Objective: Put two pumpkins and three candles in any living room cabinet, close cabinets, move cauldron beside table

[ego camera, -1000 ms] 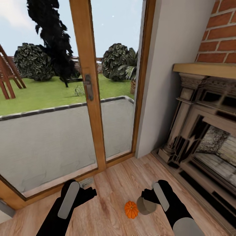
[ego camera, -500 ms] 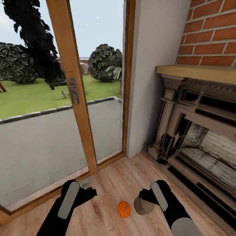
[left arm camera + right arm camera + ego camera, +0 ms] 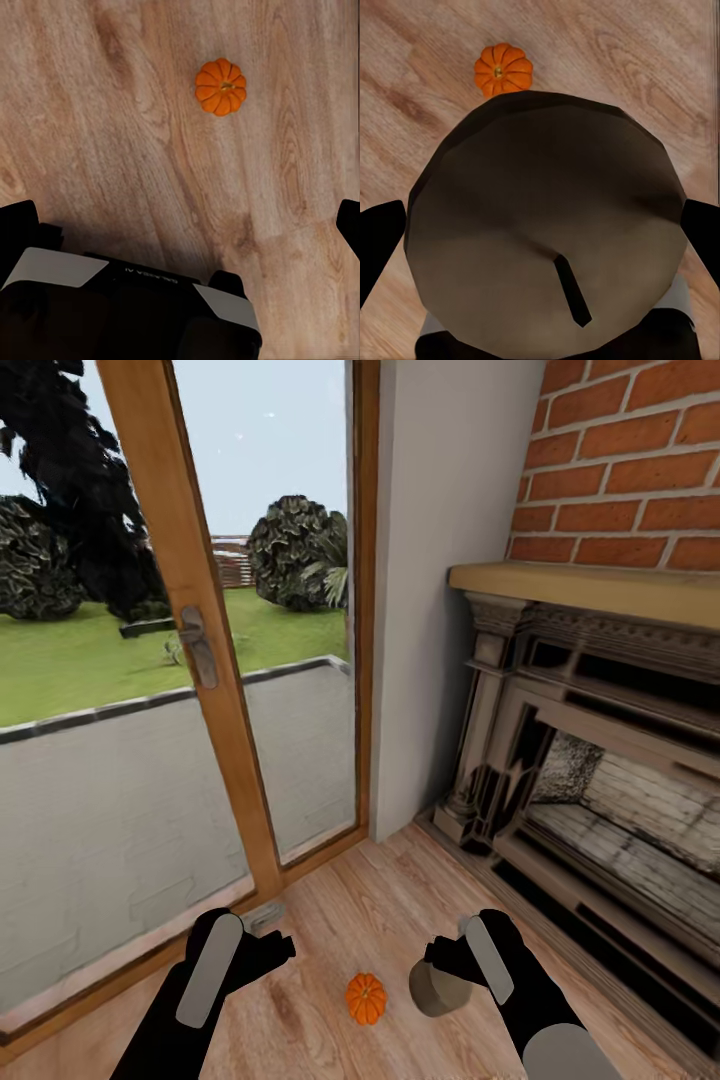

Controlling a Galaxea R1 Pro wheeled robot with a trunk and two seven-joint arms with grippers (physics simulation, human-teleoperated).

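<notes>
A wooden floor (image 3: 340,920) runs across the lower part of the head view, with a glass patio door (image 3: 180,690) filling the upper left of the frame and a brick fireplace (image 3: 590,760) at the right. Low in the frame, two black robot arms reach forward. The right gripper (image 3: 447,972), at lower right of centre, grips a stubby grey-beige candle (image 3: 437,990), its fingers closed against the candle's sides; in the right wrist view the candle's round end (image 3: 547,232) fills most of the picture, with a dark fingertip at each side edge. One small orange pumpkin (image 3: 366,998) sits on the floor at lower centre, just left of the held candle and apart from it. The left gripper (image 3: 275,945), at lower left, holds nothing; in the left wrist view its fingers (image 3: 16,225) stand wide apart at the frame's side edges, with the pumpkin (image 3: 221,86) on bare floorboards in the upper right.
</notes>
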